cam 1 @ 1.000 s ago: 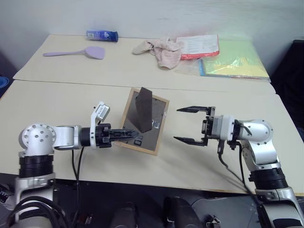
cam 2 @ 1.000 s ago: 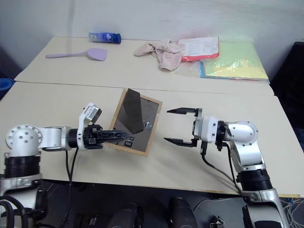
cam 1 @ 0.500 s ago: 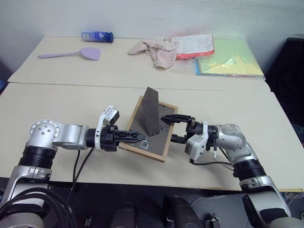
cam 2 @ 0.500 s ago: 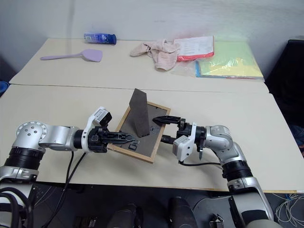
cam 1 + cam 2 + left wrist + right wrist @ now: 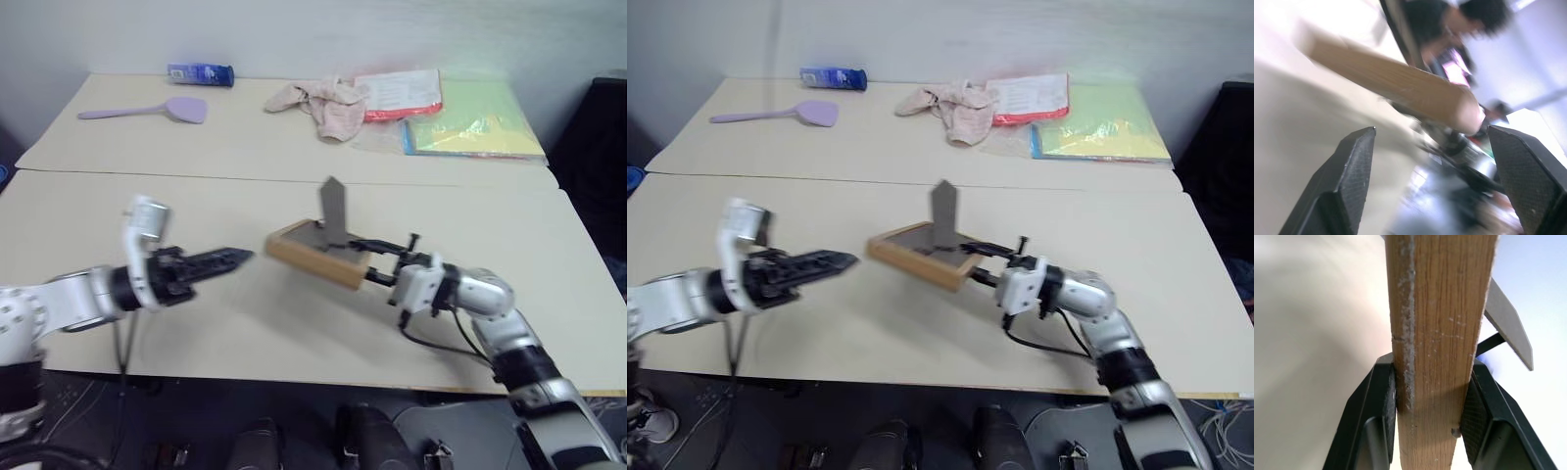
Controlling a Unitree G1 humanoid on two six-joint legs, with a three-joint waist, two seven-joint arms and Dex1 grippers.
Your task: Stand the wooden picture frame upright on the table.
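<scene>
The wooden picture frame [image 5: 318,253] sits clamped in our right claw [image 5: 377,262], whose two black fingers [image 5: 1382,404] press against both faces of the light wood border at the frame's right end. We hold it lifted off the worktop [image 5: 294,323], nearly level, with its dark easel stand [image 5: 333,211] sticking up from the back panel. In the right wrist view the wood edge runs straight up between the pads, and the grey stand juts off to one side.

Our left claw [image 5: 235,258] hovers to the left of the frame, apart from it, pointing towards its left end. Its fingers [image 5: 1347,181] stand spread wide with nothing between them; in the left wrist view the frame's wooden edge crosses ahead of them.

Further out, on the far part of the worktop, we see a blue bottle [image 5: 199,72] lying on its side and a lilac spatula [image 5: 157,110] at the far left. A crumpled pink cloth [image 5: 321,101] lies in the middle, and a stack of red and green folders [image 5: 456,113] is at the far right.
</scene>
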